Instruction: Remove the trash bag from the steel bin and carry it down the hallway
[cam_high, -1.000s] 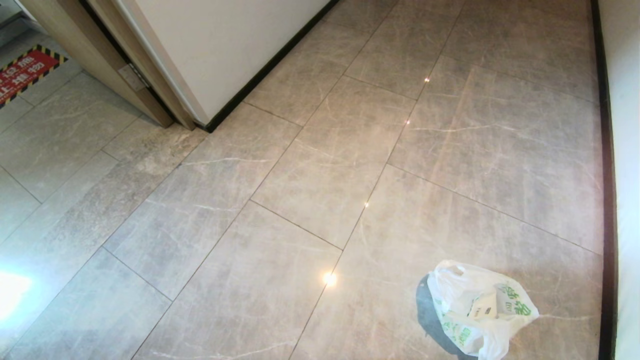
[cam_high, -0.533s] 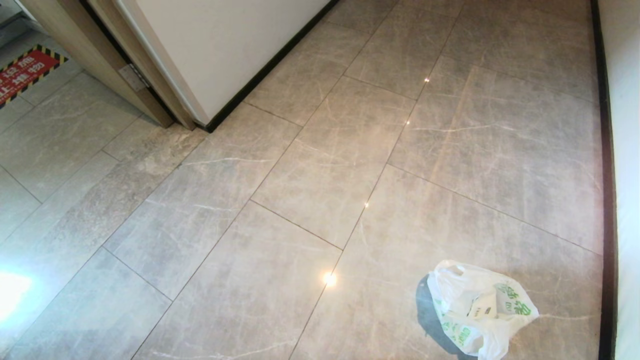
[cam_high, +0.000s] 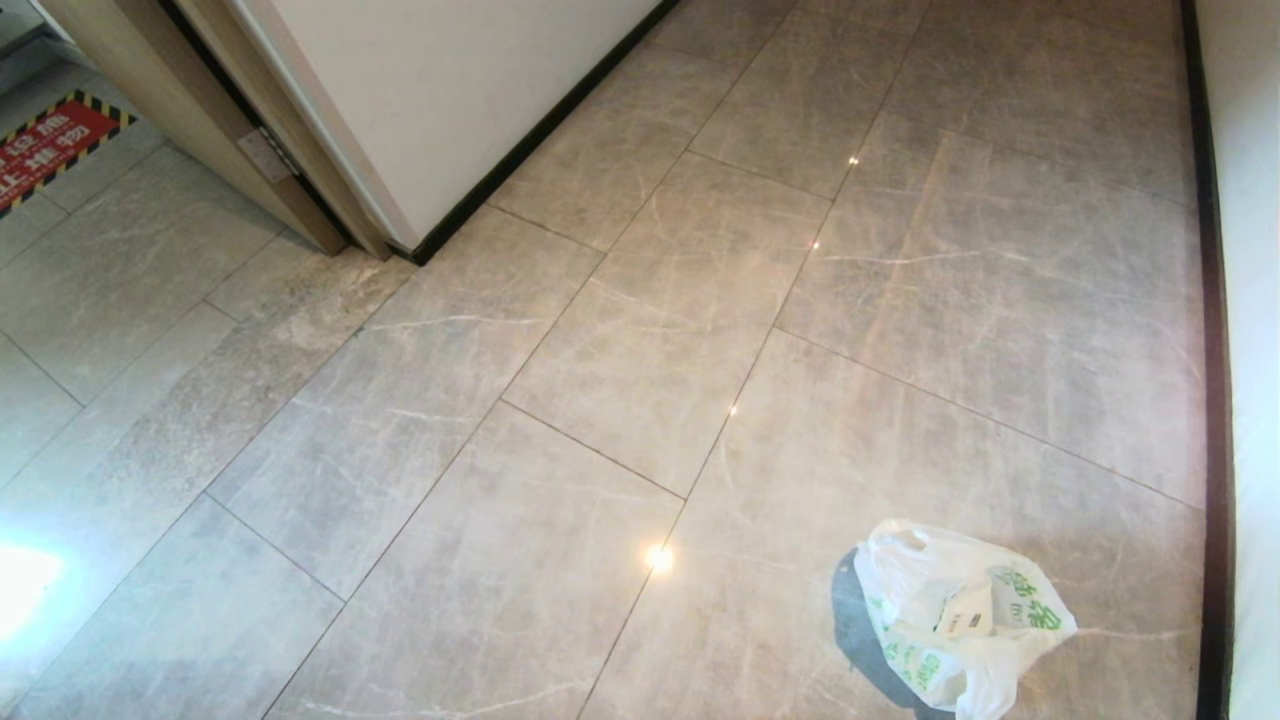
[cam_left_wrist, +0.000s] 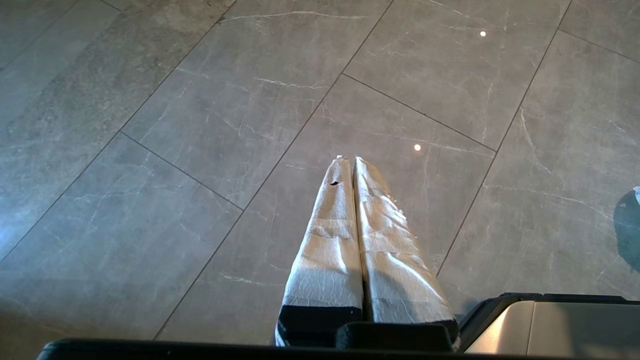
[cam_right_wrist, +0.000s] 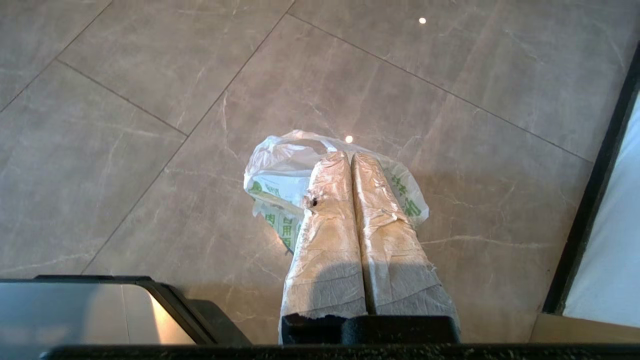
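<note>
Both grippers point down at the hallway (cam_high: 640, 330) tiles with jaws pressed together, empty: the right gripper (cam_right_wrist: 350, 154) hangs above the trash bag (cam_high: 955, 620), the left gripper (cam_left_wrist: 348, 159) over bare floor. Only the wrist views show them; the head view shows the bag lying by the right wall's black baseboard (cam_high: 1212, 400), unmoved since a second ago.

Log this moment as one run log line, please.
thin white green-printed plastic trash bag: lying on glossy beige tile hallway floor, unheld | right end effector: shut, empty, above bag | left end effector: shut, empty
</note>
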